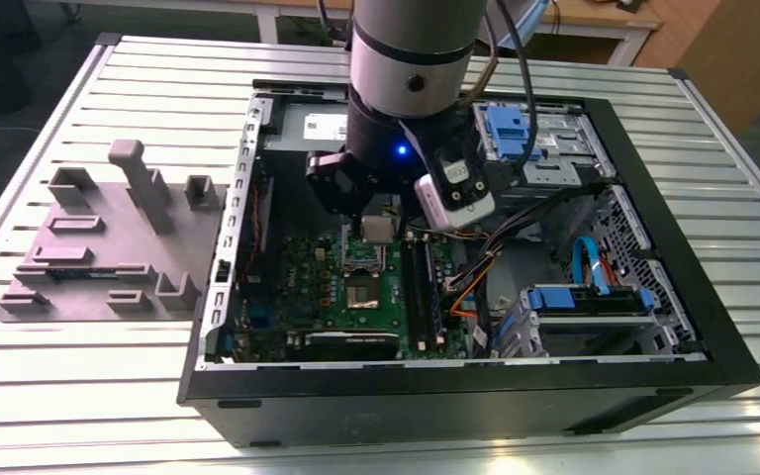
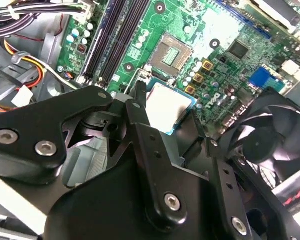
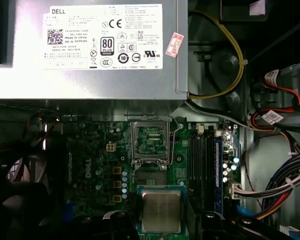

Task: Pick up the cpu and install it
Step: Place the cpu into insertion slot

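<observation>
cpu (image 3: 161, 209) clamped by its edges in gripper (image 3: 162, 225), hovering near open socket (image 3: 150, 141). Best approach imo: keep level, centre over socket, match corners, no force.

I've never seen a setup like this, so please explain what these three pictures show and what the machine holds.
It is one robot arm over an open black computer case on a slatted metal table. The exterior view looks on from off the arm; both wrist views ride on the arm, looking into the case. Its black gripper is shut on the cpu, a small flat square silver-topped chip, above the green motherboard, near the dark metal-framed socket. A grey block fixture sits at the exterior view's left.
</observation>
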`<state>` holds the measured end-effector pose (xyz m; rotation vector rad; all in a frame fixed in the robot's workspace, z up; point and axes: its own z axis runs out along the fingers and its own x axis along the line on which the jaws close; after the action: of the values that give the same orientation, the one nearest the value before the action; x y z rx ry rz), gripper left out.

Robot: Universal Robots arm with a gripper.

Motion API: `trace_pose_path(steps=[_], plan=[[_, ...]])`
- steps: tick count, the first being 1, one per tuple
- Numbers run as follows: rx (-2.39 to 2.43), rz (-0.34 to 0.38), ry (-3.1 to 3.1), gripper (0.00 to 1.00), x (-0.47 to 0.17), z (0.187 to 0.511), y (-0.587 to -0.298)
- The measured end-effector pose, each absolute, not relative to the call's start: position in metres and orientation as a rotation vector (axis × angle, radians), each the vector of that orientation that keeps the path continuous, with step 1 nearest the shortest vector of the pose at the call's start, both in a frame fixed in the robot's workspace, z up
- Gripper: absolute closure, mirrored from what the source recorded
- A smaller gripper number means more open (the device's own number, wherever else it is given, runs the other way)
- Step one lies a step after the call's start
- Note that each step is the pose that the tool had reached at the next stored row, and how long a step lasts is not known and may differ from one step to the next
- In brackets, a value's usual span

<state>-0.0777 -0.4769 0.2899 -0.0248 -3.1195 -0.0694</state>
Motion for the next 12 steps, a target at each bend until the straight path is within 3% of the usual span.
trace_pose_path(steps=[12], plan=[[-0.025, -0.070, -3.120, 0.53, -0.077, 0.268, -0.477]])
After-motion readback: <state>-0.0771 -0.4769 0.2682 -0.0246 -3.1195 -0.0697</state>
